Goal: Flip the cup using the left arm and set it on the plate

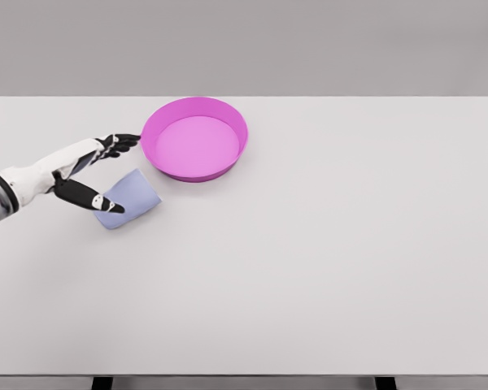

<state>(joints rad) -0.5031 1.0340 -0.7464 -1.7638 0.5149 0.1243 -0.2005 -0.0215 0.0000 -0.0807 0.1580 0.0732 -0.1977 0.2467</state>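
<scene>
- left hand (93, 171) spread open, holding nothing, thumb resting over the cup (128, 199)
- cup lies tipped on the desk (325, 244) just under the fingers; plate (195, 138) just beyond
- best to close squarely round its sides before turning

Left arm extended from the middle of the left edge, hand spread.
You had the left hand (93, 171) reaching rightward, wrist roughly level, white forearm angled slightly upward; the fingers (122, 142) stretched forward and the thumb (93, 197) splayed low, well apart from them, gripping nothing.
</scene>
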